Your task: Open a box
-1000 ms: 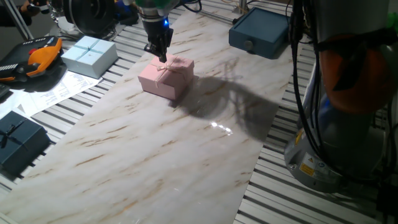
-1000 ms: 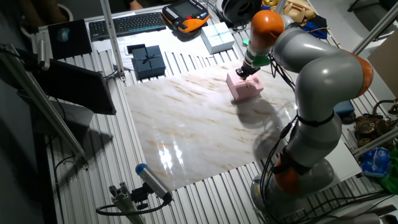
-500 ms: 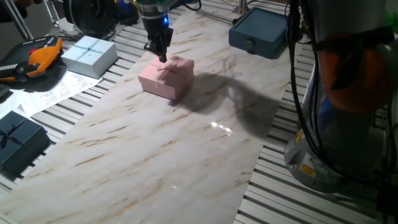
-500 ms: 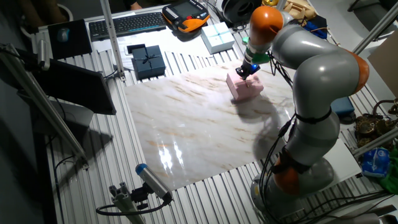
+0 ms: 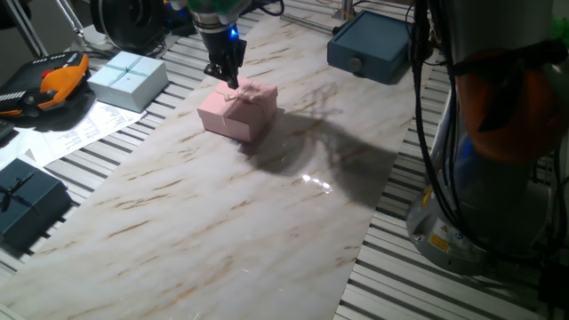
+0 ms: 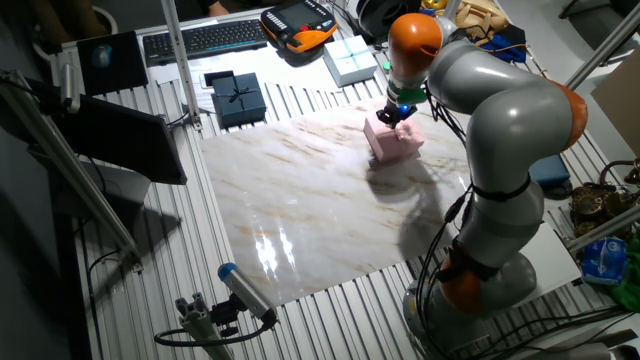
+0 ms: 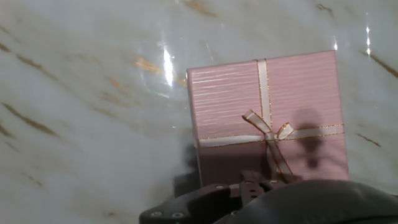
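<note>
While the grey and orange arm [image 6: 500, 120] bends over the marble-patterned bench [image 5: 231, 213], a pale pink box [image 5: 237, 112] sits near the bench's far edge, its lid on and tied with a thin ribbon bow [image 7: 268, 132]. Just above the bow hangs the black pincer [image 5: 226, 74]; its jaws are fully shut

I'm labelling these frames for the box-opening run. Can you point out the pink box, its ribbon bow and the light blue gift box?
pink box [image 5: 233, 120], one fixed view, on its front side wall.
ribbon bow [image 7: 268, 130], hand view, on the knot atop the lid.
light blue gift box [image 5: 129, 77], one fixed view, on its lid.
</note>
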Available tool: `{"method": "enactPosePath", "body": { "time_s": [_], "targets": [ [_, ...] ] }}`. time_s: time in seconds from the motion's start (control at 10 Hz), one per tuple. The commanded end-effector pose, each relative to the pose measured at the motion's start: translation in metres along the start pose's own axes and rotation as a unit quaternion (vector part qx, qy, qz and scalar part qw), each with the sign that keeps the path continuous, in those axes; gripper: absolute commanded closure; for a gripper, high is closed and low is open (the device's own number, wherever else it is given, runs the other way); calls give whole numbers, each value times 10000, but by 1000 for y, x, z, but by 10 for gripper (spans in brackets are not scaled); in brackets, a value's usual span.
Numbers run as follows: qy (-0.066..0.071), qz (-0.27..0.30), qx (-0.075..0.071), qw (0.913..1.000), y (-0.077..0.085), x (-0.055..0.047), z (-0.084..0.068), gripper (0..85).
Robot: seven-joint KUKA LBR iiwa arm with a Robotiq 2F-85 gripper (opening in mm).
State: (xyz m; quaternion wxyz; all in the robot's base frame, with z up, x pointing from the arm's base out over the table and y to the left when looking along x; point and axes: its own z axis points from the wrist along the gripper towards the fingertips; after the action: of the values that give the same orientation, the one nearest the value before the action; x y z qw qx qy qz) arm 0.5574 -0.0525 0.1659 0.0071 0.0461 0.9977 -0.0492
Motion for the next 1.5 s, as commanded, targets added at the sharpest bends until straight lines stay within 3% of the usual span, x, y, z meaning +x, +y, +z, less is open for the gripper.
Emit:
{"method": "enactPosePath", "body": {
  "time_s": [0.0, 0.3, 0.5, 0.7, 1.1, 1.4],
  "targets": [
    [-180, -68, 26, 9998, 0, 0, 0, 850],
    [-401, -588, -172, 9973, -9, -4, 10, 850],
    [-411, -790, -255, 9957, -17, -8, 21, 850],
    [-415, -972, -110, 9943, -19, -12, 28, 850],
    [-429, -1103, -372, 9923, -30, -17, 48, 850],
    [-561, -948, -324, 9934, -29, -16, 50, 340]
  ]
}}
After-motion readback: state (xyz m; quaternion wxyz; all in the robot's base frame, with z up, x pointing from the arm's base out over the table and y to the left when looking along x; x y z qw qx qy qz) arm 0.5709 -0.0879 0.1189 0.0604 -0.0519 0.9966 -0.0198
